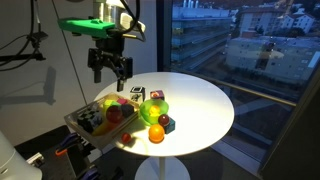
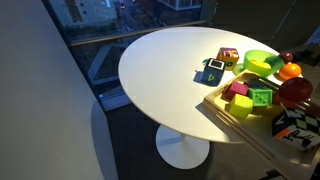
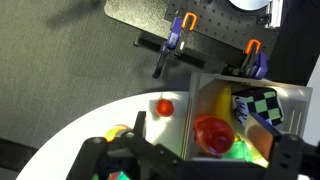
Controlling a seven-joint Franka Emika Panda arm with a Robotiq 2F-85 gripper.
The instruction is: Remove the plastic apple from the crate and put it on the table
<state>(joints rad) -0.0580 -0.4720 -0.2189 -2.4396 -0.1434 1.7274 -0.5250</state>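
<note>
**Below my spread fingertips, a crowded apple**

Straight down between my fingers (image 3: 132,142) lies the plastic apple (image 3: 213,133). It is round and dark red, and it sits inside the crate (image 3: 215,88) close to one wall. My gripper (image 1: 111,72) hangs well above it, jaws wide apart and holding nothing.

The apple itself worries me first. It looks smooth and round, so if I close off its middle, it may squirt sideways instead of seating between my pads.

Its neighbours come next. Something green (image 3: 243,152) presses in just beside it, on the side of one finger, and a checkered piece (image 3: 262,105) lies a little beyond. A finger coming down there could jam onto a toy or pinch two things at once.

On the side of my other finger the crate wall stands near the apple. If that fingertip lands on the rim, I could tilt or shove the crate, which seems to sit right at the edge of the table (image 1: 200,100). A hard push might send it off.

Outside that wall, an orange ball (image 3: 164,106) rests on the white top. It is close to the apple in size, so a descent that drifts that way could take the wrong fruit.

Setting the apple down is the last risk. A round toy released with any sideways motion may roll across the bare top and off.
</note>
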